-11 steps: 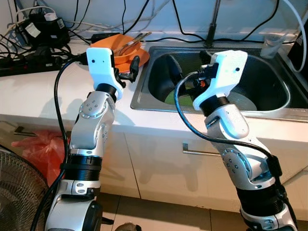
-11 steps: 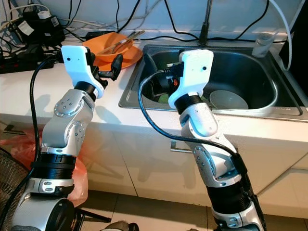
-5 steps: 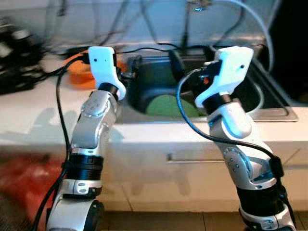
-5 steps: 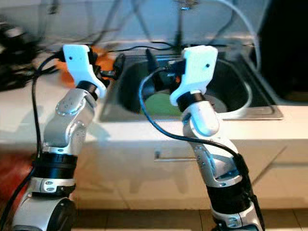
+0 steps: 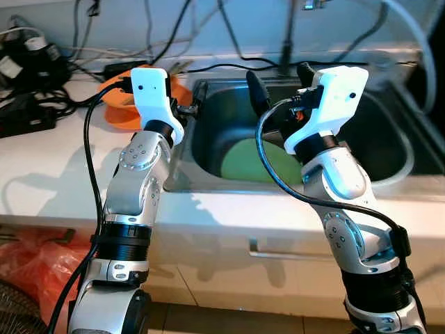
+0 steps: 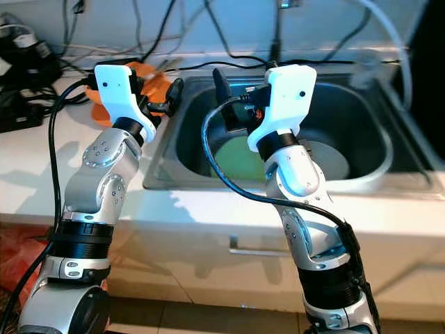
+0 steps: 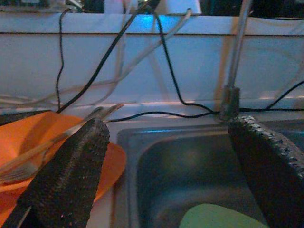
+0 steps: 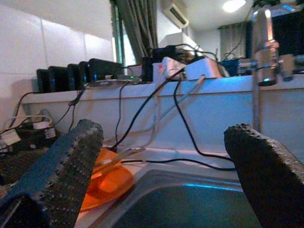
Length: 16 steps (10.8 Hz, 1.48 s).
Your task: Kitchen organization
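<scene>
- Standing at the white bench, the robot has both arms raised toward the steel sink, which serves as the landmark for everything else.
- Left tool: poised over the sink's left rim, just beside the orange plate; its two black fingers are spread wide, nothing between them.
- Right tool: held above the sink basin, nearer its back wall; its fingers are likewise spread apart and hold nothing.
- Orange plate: on the bench just left of the sink, close to its back left corner, with a fork and other long utensils resting across it.
- Green plate: lying flat on the sink floor, toward the left half of the basin.
- Grey dish: also inside the sink, to the right of the green plate and partly behind the right arm.
- Faucet: a metal post rising at the middle of the sink's back edge.
- Black cables trail along the wall behind the sink; power strips and plugs are heaped on the bench well to the sink's left.
- Red plastic bag: on the floor below the bench, left of the sink.
</scene>
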Tool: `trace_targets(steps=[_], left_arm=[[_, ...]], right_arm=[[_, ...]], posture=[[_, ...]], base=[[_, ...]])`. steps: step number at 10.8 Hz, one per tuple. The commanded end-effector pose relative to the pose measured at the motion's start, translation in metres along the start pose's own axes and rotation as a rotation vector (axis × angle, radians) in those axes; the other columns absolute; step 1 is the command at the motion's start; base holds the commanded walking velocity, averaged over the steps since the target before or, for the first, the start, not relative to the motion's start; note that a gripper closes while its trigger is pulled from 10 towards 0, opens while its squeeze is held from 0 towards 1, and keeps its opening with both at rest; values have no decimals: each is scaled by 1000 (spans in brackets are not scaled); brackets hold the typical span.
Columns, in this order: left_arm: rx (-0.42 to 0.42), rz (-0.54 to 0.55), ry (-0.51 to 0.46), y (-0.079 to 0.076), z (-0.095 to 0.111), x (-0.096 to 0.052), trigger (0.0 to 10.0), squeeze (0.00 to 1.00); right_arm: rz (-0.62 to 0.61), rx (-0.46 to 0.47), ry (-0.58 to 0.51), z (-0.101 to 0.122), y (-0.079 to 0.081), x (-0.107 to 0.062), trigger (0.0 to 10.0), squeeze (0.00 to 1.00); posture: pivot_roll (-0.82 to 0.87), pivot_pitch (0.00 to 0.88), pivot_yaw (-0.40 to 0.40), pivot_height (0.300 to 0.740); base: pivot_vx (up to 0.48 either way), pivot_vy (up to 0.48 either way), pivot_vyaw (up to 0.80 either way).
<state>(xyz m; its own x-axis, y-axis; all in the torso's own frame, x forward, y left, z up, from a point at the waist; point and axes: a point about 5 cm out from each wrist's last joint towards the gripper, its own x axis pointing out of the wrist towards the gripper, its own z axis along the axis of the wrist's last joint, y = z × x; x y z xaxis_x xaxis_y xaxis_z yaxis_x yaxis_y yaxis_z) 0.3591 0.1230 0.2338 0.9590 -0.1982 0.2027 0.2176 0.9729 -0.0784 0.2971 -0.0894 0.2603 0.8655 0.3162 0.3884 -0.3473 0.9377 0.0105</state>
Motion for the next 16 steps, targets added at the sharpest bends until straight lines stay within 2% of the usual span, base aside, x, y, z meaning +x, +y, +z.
trace_targets(steps=[1,2,6,7,9,16], left_arm=[[25,2,-4,2,4,-1,10000,0],[1,-1,-7,1,3,-1,10000,0],[21,28,31,5,-3,-3,10000,0],[-12,15,3,2,-1,-3,10000,0],[7,24,11,3,-1,-4,10000,0],[-6,12,19,3,-3,-6,10000,0]], right_arm=[[5,-4,-3,2,1,0,10000,314],[3,-4,-1,1,1,0,10000,314],[5,-1,4,-1,2,-1,10000,314],[4,-1,7,-1,2,-2,10000,310],[4,0,12,-3,2,-2,10000,310],[8,8,24,-4,4,-5,10000,314]], posture=[[22,0,95,740],[23,0,94,740],[22,0,94,740],[21,0,94,740],[22,0,94,740],[20,0,96,740]], base=[[266,0,0],[412,0,0],[348,219,0],[458,0,0],[0,0,0],[0,0,0]])
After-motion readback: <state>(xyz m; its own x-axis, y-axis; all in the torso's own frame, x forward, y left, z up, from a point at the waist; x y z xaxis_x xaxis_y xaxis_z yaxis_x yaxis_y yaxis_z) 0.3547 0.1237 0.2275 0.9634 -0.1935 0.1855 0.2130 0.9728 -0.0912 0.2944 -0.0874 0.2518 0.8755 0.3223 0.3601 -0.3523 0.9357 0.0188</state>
